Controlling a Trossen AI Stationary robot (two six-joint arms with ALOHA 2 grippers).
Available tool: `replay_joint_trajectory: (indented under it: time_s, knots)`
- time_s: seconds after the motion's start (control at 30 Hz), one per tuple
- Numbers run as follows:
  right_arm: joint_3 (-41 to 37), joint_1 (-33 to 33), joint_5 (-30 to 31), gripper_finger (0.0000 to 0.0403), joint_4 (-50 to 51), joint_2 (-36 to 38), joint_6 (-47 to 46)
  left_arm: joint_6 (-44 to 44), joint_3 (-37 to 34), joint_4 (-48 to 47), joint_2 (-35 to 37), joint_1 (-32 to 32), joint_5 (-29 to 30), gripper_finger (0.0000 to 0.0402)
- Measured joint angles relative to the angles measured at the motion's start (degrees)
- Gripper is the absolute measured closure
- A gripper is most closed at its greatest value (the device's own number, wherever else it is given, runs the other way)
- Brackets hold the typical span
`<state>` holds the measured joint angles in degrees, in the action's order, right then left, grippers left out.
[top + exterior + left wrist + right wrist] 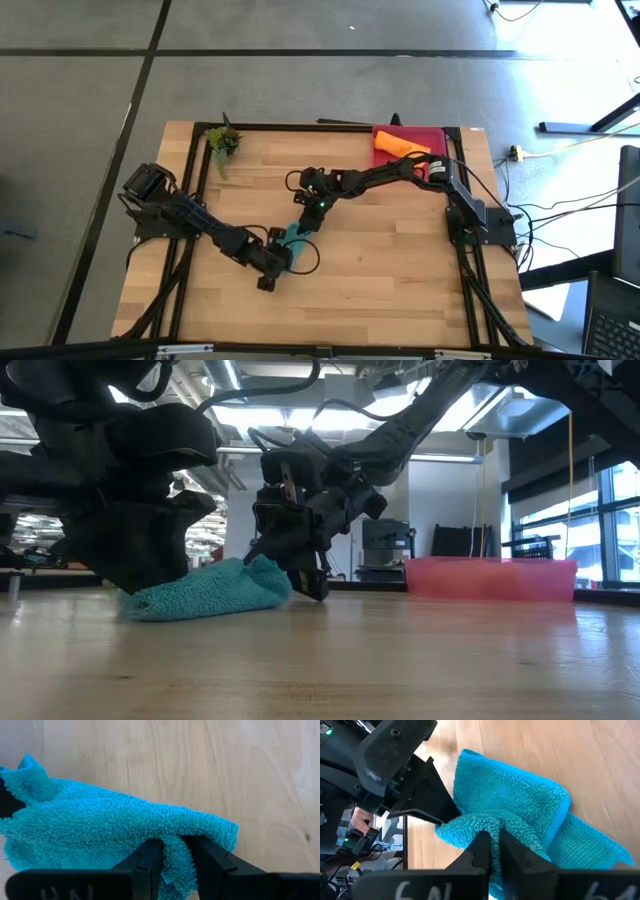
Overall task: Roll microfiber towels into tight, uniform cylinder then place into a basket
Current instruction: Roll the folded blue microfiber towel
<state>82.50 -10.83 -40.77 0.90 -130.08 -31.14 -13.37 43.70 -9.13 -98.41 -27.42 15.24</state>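
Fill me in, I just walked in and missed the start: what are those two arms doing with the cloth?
Both arms are working on the teal towel near the middle of the table. The left gripper pinches one edge of it and the right gripper is shut on a fold at the other end, so the towel lies bunched up between them, not yet a neat roll. The orange towel already sits in the pink basket at the table's far right corner.
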Motion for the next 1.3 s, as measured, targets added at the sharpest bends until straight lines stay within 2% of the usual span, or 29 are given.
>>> replay_joint_trajectory:
  time_s: [0.37,0.53,0.63,0.93,1.3]
  knots:
    - [0.0,-0.1,0.7,0.0382,-0.1,0.0,0.0,0.0,0.6,-1.6,-0.1,0.0,5.6,0.0285]
    - [0.0,-0.2,0.8,0.0382,-0.1,0.0,0.1,0.0,4.1,-7.4,-0.3,-0.3,5.9,0.0287]
    - [0.0,-0.2,0.8,0.0382,0.0,0.0,0.3,-0.1,7.3,-14.2,-0.4,-0.6,5.9,0.0288]
    - [-0.1,-0.3,0.8,0.0381,0.0,0.0,1.8,-7.3,17.7,-31.7,-0.5,-0.6,5.7,0.0288]
    - [-0.2,-0.3,0.5,0.0381,-1.9,0.0,1.7,-13.4,19.7,-34.0,-0.3,-3.0,3.0,0.0288]
